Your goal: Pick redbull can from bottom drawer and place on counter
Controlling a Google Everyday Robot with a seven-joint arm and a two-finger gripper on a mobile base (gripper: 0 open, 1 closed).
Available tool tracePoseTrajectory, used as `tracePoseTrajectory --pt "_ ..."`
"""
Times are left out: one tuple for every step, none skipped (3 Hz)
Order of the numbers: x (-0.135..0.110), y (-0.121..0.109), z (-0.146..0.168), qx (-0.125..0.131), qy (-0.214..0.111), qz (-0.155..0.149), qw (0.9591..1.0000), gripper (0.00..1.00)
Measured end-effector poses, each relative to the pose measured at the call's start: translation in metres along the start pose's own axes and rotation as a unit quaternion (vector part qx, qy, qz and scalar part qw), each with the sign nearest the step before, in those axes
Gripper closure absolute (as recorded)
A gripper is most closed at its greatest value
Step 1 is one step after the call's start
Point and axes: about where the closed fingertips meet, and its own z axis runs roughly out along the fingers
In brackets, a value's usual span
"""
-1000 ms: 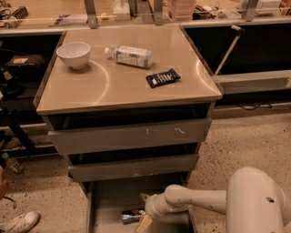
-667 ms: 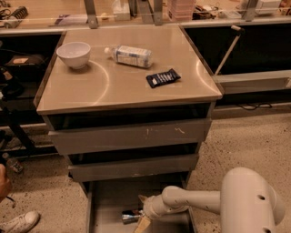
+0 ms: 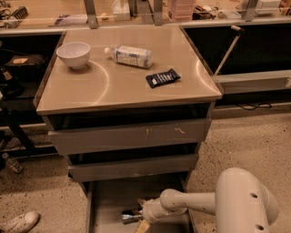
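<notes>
The redbull can (image 3: 128, 217) lies on its side on the grey floor of the open bottom drawer (image 3: 109, 195), low in the camera view. My gripper (image 3: 138, 214) is down inside that drawer, right at the can's right end, reaching in from the right on the white arm (image 3: 191, 202). Whether it touches the can I cannot tell. The counter (image 3: 122, 82) is the beige-grey top of the cabinet above.
On the counter stand a white bowl (image 3: 73, 54), a clear plastic bottle (image 3: 129, 55) lying on its side and a flat dark snack packet (image 3: 163, 78). Two shallower drawers (image 3: 129, 136) stick out above the bottom one. A cluttered bench (image 3: 136, 13) runs behind. A shoe (image 3: 18, 222) is at lower left.
The arm has shifted a little to the left, with the gripper staying low in the drawer by the can. The can has not visibly moved.
</notes>
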Motion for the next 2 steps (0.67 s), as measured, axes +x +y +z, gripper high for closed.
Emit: tracePoseTrajectory --pt "0.002 -0.005 0.006 -0.01 -0.004 -0.006 0.9999 0.0" --pt "0.004 -0.018 0.016 -0.017 -0.009 -0.015 0.9997 0.0"
